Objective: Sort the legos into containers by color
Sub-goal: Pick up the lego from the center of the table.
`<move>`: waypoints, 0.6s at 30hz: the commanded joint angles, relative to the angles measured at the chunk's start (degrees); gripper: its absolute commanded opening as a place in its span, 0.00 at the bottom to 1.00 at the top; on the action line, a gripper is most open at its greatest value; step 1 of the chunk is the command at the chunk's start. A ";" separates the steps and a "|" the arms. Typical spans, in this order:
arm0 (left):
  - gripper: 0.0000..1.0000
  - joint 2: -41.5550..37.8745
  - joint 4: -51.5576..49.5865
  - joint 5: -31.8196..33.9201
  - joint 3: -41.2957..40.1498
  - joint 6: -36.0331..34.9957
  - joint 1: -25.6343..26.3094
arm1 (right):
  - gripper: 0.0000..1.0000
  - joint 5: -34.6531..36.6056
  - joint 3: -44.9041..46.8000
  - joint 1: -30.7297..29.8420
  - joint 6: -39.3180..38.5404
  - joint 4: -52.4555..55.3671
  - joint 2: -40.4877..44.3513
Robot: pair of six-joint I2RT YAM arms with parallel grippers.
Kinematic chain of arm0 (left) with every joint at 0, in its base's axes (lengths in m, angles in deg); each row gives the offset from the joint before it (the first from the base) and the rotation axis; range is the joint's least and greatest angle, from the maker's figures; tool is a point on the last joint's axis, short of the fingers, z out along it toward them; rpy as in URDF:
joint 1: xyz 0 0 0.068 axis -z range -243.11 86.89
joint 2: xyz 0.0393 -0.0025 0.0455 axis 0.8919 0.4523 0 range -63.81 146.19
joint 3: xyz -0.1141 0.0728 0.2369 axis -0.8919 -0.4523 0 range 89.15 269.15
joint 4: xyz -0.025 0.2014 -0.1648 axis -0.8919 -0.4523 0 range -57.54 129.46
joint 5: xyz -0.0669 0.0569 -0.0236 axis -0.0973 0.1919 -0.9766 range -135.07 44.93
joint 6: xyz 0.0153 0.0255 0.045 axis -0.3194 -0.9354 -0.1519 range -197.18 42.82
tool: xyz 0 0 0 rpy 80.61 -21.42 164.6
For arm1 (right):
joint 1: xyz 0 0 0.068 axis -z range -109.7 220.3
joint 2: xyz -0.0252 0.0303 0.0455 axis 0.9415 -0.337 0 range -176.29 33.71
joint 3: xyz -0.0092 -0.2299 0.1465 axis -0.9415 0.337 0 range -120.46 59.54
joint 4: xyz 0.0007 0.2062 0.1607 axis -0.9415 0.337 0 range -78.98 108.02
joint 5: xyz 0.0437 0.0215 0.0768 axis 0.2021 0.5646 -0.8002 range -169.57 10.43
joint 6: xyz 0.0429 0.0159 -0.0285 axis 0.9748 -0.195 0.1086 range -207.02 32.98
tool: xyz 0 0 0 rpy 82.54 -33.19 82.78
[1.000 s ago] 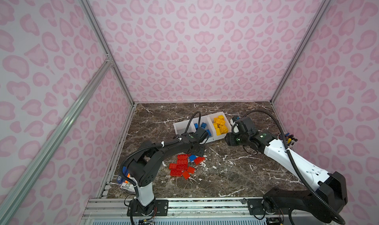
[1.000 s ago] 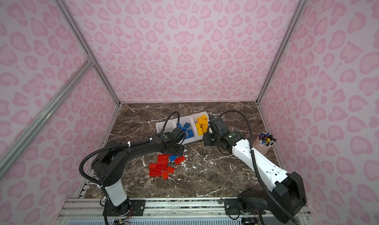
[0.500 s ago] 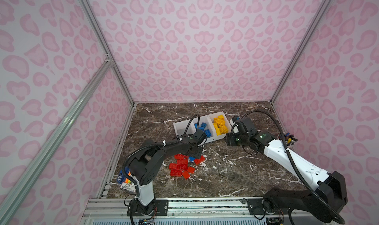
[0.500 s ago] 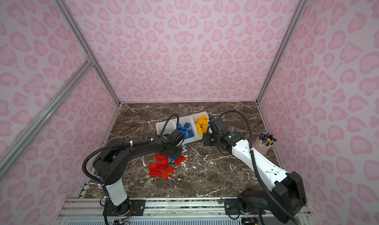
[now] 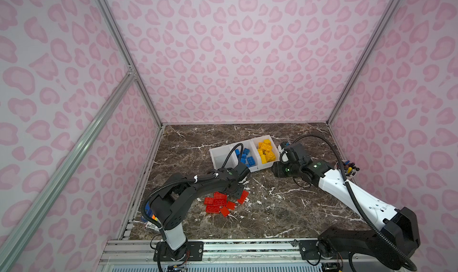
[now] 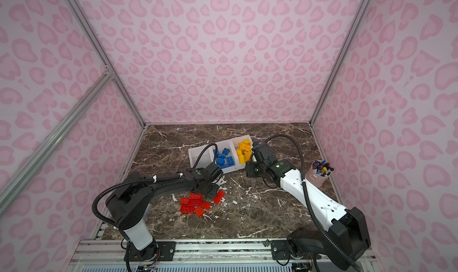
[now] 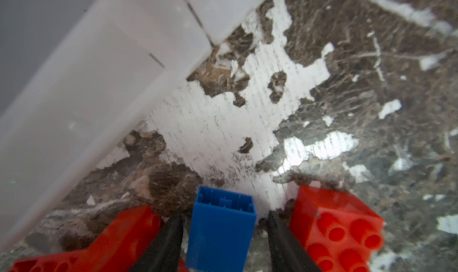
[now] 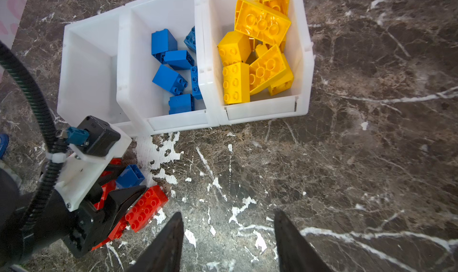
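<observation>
Right now the left claw (image 7: 224, 213) straddles the blue lego (image 7: 221, 233) lying on the surface (image 7: 371, 84) near the containers (image 7: 99, 72), its long axis pointing toward them, jaws partly open, gripping nothing yet.

From my station I see pink walls (image 5: 223, 60) on three sides, printed with darker pink blotches; silver aluminium posts (image 5: 368, 52) rise at the back corners; a slanting bar (image 5: 79, 144) crosses the left side; the tabletop (image 5: 285, 208) is dark brown marble veined in white, scuffed pale in places; a slotted metal rail (image 5: 247, 248) edges the front; the light is soft and even.
</observation>
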 commanded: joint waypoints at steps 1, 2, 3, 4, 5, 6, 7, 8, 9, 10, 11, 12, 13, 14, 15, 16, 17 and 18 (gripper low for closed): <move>0.51 0.34 -1.83 1.70 0.99 -1.08 -0.16 | 0.59 0.02 0.55 0.00 0.25 -0.38 0.48; 0.49 0.60 -1.61 1.70 1.38 -1.09 -0.09 | 0.59 0.12 0.61 -0.05 0.31 -0.38 0.50; 0.46 0.88 -1.49 1.79 1.74 -1.17 -0.12 | 0.59 0.11 0.71 0.02 0.39 -0.38 0.64; 0.44 1.08 -1.57 1.79 2.13 -1.25 -0.13 | 0.59 0.12 0.77 0.02 0.44 -0.29 0.67; 0.40 1.39 -1.60 1.74 2.45 -1.32 -0.15 | 0.59 0.20 0.73 -0.01 0.42 -0.21 0.79; 0.35 1.60 -1.59 1.70 2.66 -1.31 -0.15 | 0.59 0.25 0.70 -0.02 0.48 -0.17 0.92; 0.31 1.62 -1.63 1.70 2.80 -1.35 -0.14 | 0.59 0.36 0.73 -0.04 0.33 -0.03 1.02; 0.28 1.57 -1.50 1.76 2.78 -1.26 -0.12 | 0.59 0.56 0.74 0.02 0.33 0.14 1.16; 0.27 1.24 -1.38 1.74 2.70 -1.26 -0.06 | 0.59 0.71 0.66 0.02 0.29 0.32 1.34; 0.27 0.90 -1.17 1.66 2.50 -1.26 -0.03 | 0.59 0.81 0.62 -0.04 0.24 0.47 1.48; 0.26 0.54 -1.05 1.54 2.31 -1.19 -0.04 | 0.59 0.93 0.55 0.02 0.17 0.58 1.67; 0.25 0.18 -1.17 1.15 2.37 -1.11 -0.05 | 0.59 1.15 0.52 0.02 0.12 0.67 1.80; 0.24 -0.23 -1.42 0.81 2.54 -0.99 0.14 | 0.59 1.30 0.50 0.02 0.21 0.83 1.95; 0.24 -0.67 -1.92 0.61 2.88 -0.80 0.33 | 0.59 1.48 0.51 0.04 0.22 0.98 2.13; 0.24 -1.40 -2.41 0.40 3.41 -0.55 0.75 | 0.59 1.70 0.34 0.08 0.22 1.23 2.25; 0.24 -2.29 -2.93 0.07 3.92 -0.39 1.14 | 0.59 1.91 0.19 0.09 0.22 1.48 2.42; 0.24 -3.39 -3.42 -0.21 4.76 -0.26 1.51 | 0.59 2.12 0.03 0.19 0.14 1.75 2.73; 0.24 -4.46 -3.89 -0.51 5.91 -0.29 1.82 | 0.59 2.46 -0.05 0.19 0.15 1.99 3.06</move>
